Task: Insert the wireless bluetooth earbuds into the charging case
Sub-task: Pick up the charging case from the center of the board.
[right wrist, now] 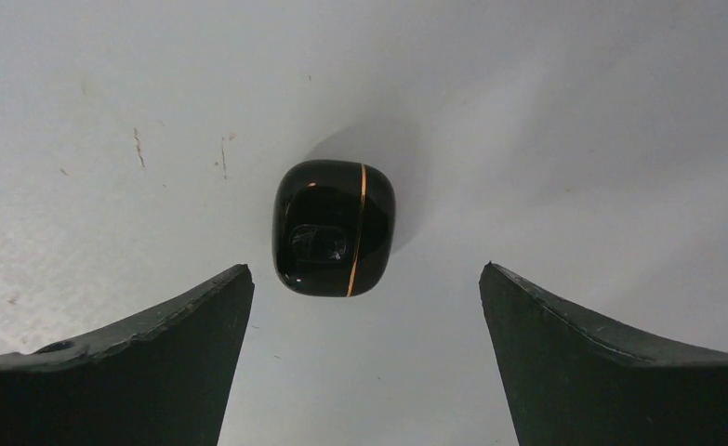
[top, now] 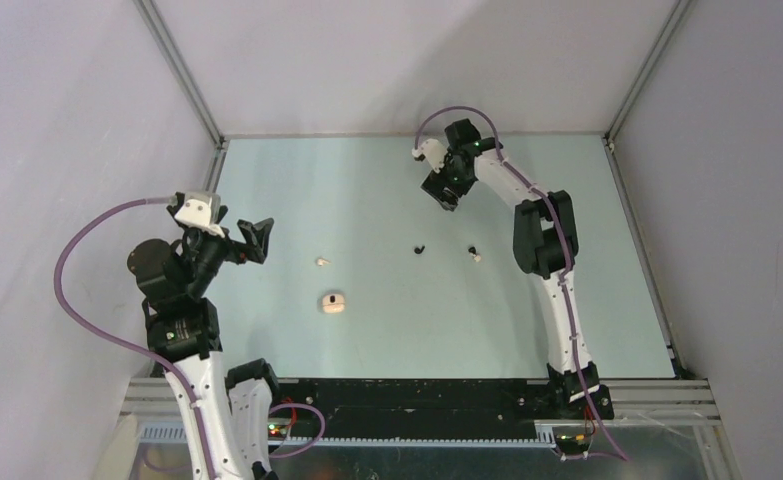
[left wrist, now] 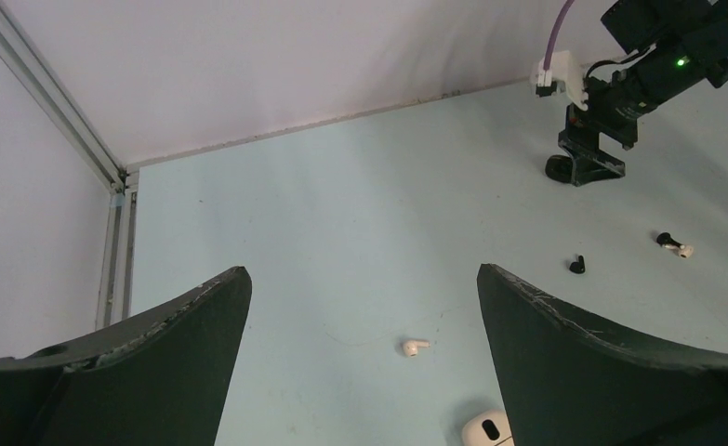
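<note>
Four earbuds lie loose on the table [top: 387,340] and none is in a case yet, so I read the job as barely begun. One cream-white earbud [top: 321,262] sits just beyond the beige charging case [top: 334,302], near but not touching. One black earbud [top: 420,248] and a close pair, one black and one white, lie further right, the pair apart from the single one and closer to my right arm [top: 557,280].

My left gripper [left wrist: 362,271] hangs open at the left side, jaws wide, nothing between them, angled so its wrist view takes in the whole spread. I judge that a good waiting pose, with the cream-white piece and the beige case nearest to it.

My right gripper [top: 444,195] is over the far part of the table, jaws spread just as wide. Directly beneath it a glossy black case [right wrist: 334,228] with a thin gold line lies free on the surface, touched by neither finger [right wrist: 109,372]. It looks shut to me. Whether the beige case's lid is up I can't tell; I only see a dark spot in its middle.

Nothing blocks the way: bare table between the pieces, walls [top: 67,120] and frame posts [top: 182,70] well off. The trouble, I'd say, is how tiny these pieces are; they could skid or roll as the fingers close.
</note>
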Controlling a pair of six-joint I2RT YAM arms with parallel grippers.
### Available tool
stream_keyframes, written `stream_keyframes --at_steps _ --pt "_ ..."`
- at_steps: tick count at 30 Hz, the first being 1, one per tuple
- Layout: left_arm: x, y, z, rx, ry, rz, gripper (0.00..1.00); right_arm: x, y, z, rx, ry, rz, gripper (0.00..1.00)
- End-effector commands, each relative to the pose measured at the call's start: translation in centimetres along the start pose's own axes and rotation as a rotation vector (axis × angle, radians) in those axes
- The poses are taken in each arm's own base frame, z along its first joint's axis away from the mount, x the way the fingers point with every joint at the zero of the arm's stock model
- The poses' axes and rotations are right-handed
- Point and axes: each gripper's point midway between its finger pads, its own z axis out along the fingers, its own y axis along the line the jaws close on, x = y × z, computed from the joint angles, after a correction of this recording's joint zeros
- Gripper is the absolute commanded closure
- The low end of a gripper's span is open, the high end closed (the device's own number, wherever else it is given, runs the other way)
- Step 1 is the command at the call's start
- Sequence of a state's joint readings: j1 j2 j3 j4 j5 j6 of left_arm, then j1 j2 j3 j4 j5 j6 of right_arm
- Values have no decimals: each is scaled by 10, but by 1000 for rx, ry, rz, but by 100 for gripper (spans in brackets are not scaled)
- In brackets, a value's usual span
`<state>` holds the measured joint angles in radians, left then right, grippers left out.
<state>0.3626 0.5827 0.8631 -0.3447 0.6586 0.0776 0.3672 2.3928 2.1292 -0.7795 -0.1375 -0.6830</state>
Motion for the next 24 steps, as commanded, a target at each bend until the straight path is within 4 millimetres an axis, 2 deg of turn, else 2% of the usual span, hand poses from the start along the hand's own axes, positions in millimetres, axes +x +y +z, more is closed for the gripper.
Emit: stream_keyframes --at_steps 1,6,12,14,16,17,18,21,23,24 --pt "-4 2 2 -1 -18 1 1 4 -4 9 25 21 -41 5" --pt "-3 3 3 -2 -17 1 1 1 9 8 -41 -1 -57 10" --pt "-2 4 4 -2 -12 -2 1 4 20 16 -77 17 -94 24" --pt "-1 5 5 -3 -9 -5 1 5 24 18 -87 24 -99 30" --pt "-1 6 6 -9 -8 -9 1 5 25 18 -91 24 -99 45" --pt "-1 8 6 -15 -9 -13 1 6 26 17 -92 27 -98 50" --pt "-1 8 6 -19 -10 -15 1 4 26 14 -89 22 -94 55" --pt "-3 13 9 -42 -10 -45 1 1 30 2 -89 16 -75 60" --pt "-4 18 12 -66 -5 -78 1 -4 35 -17 -78 -6 -65 61" --pt "-9 19 13 -81 -10 -100 1 -8 37 -34 -61 -25 -67 62"
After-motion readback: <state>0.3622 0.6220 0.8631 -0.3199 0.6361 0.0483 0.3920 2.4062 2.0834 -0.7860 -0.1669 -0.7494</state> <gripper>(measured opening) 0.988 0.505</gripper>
